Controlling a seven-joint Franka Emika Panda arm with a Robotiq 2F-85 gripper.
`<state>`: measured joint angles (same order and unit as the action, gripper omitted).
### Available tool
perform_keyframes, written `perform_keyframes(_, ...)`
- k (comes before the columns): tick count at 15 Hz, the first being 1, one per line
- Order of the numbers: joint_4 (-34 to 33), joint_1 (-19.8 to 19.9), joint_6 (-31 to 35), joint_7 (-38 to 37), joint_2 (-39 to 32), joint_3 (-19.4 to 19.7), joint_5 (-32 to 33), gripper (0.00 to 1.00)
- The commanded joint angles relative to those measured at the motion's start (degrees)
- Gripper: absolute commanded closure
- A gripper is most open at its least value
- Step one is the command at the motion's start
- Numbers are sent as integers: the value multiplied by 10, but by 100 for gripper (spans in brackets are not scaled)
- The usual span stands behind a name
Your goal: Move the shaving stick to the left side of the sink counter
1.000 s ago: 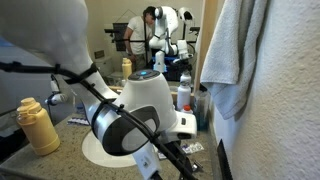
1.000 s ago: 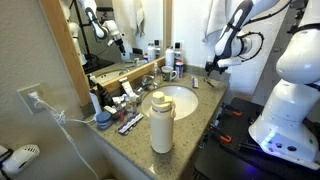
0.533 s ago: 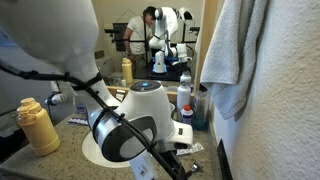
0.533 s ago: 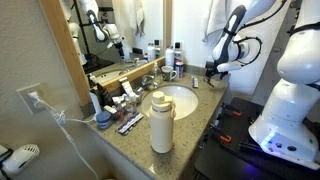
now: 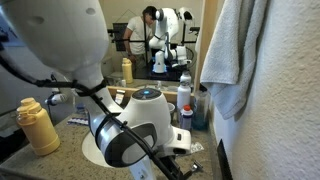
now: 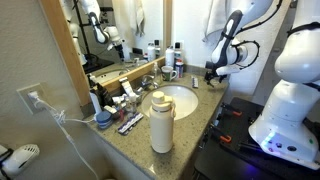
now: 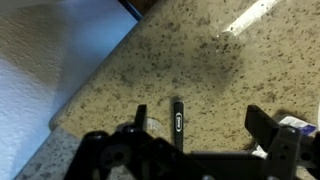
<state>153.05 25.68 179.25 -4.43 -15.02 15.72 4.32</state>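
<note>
The shaving stick [image 7: 178, 120] lies flat on the speckled table [image 7: 230, 70], with its long axis pointing away from the camera in the wrist view. It sits below the gap between the jaws of the gripper [image 7: 180, 142], roughly centred, and touches neither jaw. The jaws are spread wide and pinch nothing. The stick is near the table edge, which runs diagonally across the upper left of the wrist view. In an exterior view the gripper [image 6: 212, 72] hangs over the far end of the table [image 6: 192, 118], beyond the oval white basin [image 6: 180, 100] and well apart from the cream bottle [image 6: 160, 122].
</note>
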Motion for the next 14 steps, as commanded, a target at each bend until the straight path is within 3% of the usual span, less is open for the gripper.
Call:
perform_keyframes(1, -11, 48, 48, 28, -28, -42, 0, 0)
perform_keyframes(9, -46, 128, 89, 33, -83, -108, 26, 0)
perform_keyframes(11, -53, 134, 89, 51, -90, -121, 7, 0)
perform_keyframes(12, -56, 139, 87, 55, -92, -128, 6, 25)
perform_keyframes(14, -61, 145, 86, 56, -97, -138, 6, 34)
